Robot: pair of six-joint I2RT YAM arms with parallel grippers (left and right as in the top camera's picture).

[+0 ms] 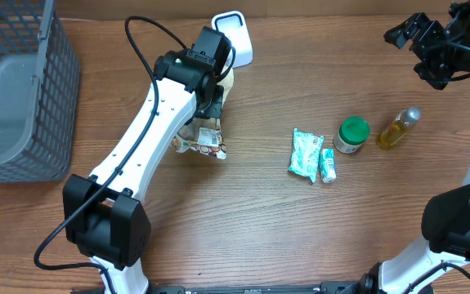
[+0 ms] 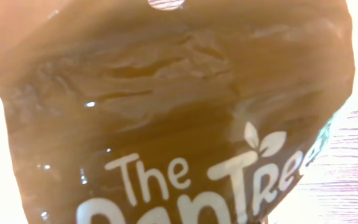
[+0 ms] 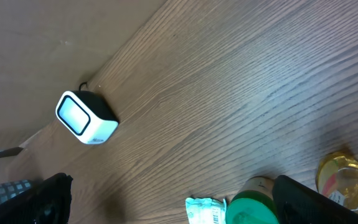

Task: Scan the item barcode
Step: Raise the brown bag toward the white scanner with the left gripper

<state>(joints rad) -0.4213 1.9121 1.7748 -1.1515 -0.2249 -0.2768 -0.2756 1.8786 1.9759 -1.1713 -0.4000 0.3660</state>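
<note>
Here, on your wooden tabletop (image 1: 259, 220), a grey basket (image 1: 22, 90) sits at the far left. Your left end effector (image 1: 212, 104) is closed narrowly on a brown pouch (image 2: 166, 106), holding it just in front of the white scanner (image 1: 235, 34). Your right end effector (image 1: 421, 51) hangs wide and holds nothing, near a bottle (image 1: 398, 129), a jar (image 1: 351, 135) and teal packets (image 1: 306, 153).

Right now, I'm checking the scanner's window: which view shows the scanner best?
Right wrist: the scanner is unobstructed, window visible. Overhead shows it partly behind the left arm; left wrist shows only the brown pouch.
</note>
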